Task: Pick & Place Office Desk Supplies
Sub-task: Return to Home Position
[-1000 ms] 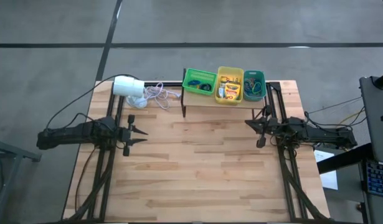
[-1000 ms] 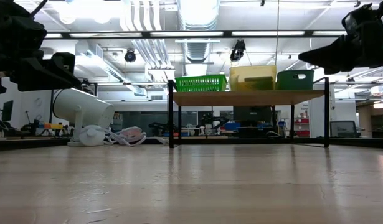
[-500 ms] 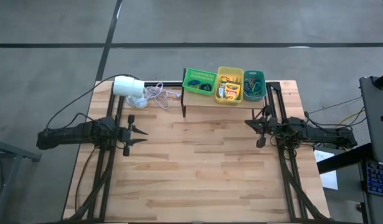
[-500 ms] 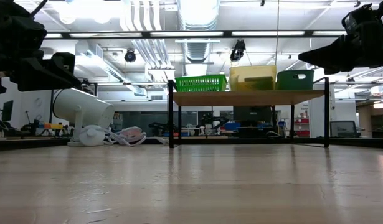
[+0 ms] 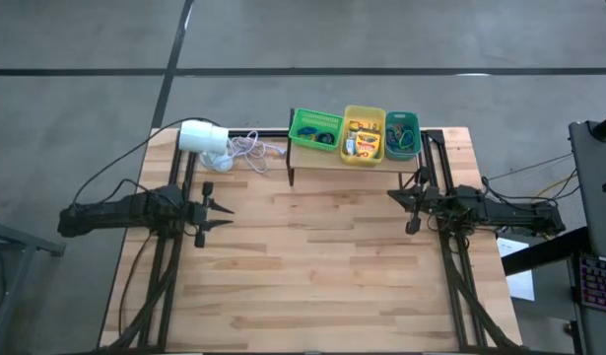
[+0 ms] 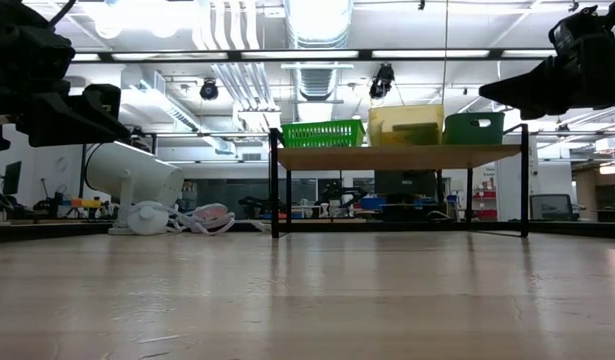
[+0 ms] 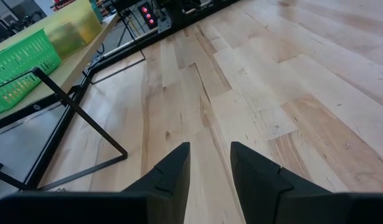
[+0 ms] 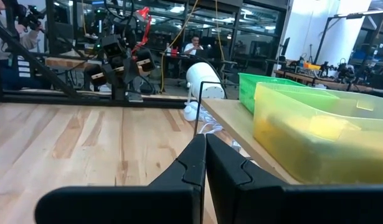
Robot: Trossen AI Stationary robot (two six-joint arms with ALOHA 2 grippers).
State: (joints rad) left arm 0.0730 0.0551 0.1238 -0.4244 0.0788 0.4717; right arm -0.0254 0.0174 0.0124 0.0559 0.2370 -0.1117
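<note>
The left gripper hangs over the table near its left edge, fingers parted and empty. The right gripper hangs near the right edge, fingers pressed together on nothing. All the supplies lie well apart from both, on the shelf at the table's far edge: rubber-band loops in the green bin, crayon boxes in the yellow bin, and more loops in the teal bin. In the low view the bin walls hide the contents. Tiny packets cannot be made out.
</note>
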